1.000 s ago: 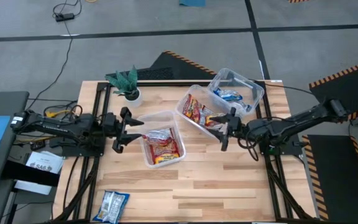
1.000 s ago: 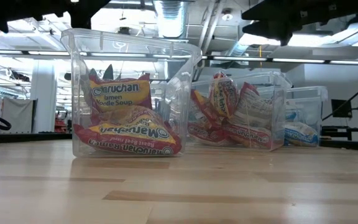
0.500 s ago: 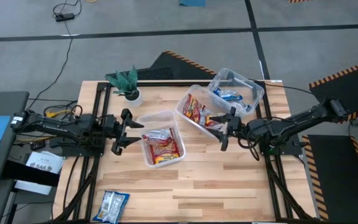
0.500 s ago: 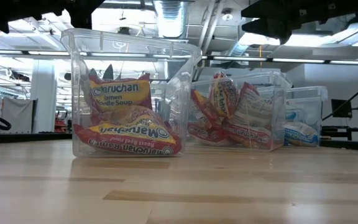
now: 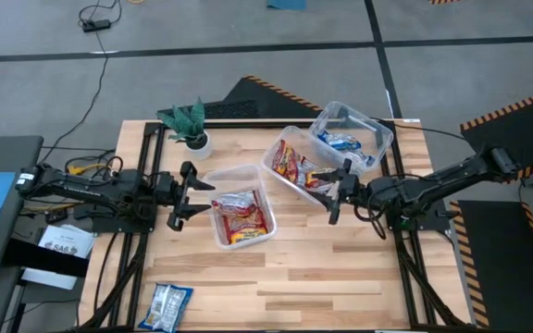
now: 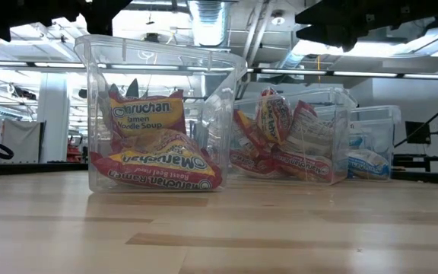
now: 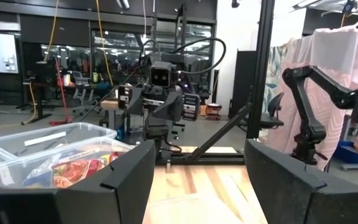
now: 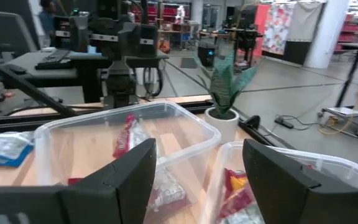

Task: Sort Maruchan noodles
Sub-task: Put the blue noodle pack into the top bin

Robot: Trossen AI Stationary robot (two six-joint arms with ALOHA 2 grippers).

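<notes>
Three clear tubs stand on the table. The near left tub (image 5: 241,217) holds red-orange-yellow Maruchan packets (image 6: 154,160). The middle tub (image 5: 296,171) holds red-and-silver packets (image 6: 280,141). The far right tub (image 5: 352,137) holds blue-and-white packets (image 5: 343,141). One blue-and-white packet (image 5: 167,305) lies flat on the table's near left corner. My left gripper (image 5: 185,194) is open and empty, above the table left of the near tub. My right gripper (image 5: 339,192) is open and empty, just right of the middle tub.
A small potted green plant (image 5: 189,125) stands at the far left of the table. The table's near half between the tubs and the front edge shows bare wood (image 5: 322,277). Black frame rails run along the left and right edges.
</notes>
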